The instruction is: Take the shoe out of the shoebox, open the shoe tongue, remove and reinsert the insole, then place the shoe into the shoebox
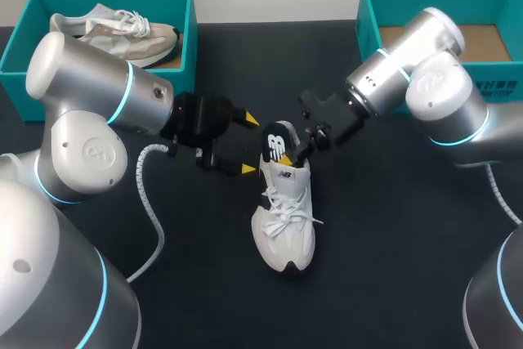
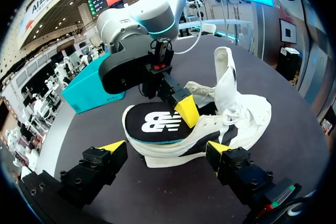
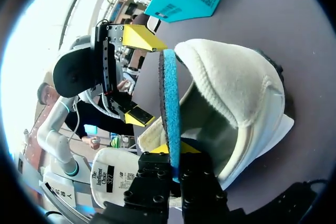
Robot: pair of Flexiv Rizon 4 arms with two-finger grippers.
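Observation:
A white sneaker (image 1: 283, 222) lies on the black table, toe toward me. Its insole (image 1: 276, 146), black on top with a white logo, stands partly out of the heel opening. My right gripper (image 1: 296, 151) is shut on the insole's edge. In the right wrist view the insole (image 3: 170, 98) shows edge-on, with its blue underside, and the right gripper (image 3: 176, 153) clamps it above the padded heel collar (image 3: 236, 87). My left gripper (image 1: 247, 144) stands open just left of the heel. In the left wrist view its fingers (image 2: 113, 149) flank the insole (image 2: 155, 121) without touching it.
A teal shoebox (image 1: 189, 34) at the back left holds a second, beige-and-white sneaker (image 1: 114, 30). Another teal shoebox (image 1: 368, 14) at the back right shows only its brown floor. The left arm's white cable (image 1: 147, 194) loops over the table.

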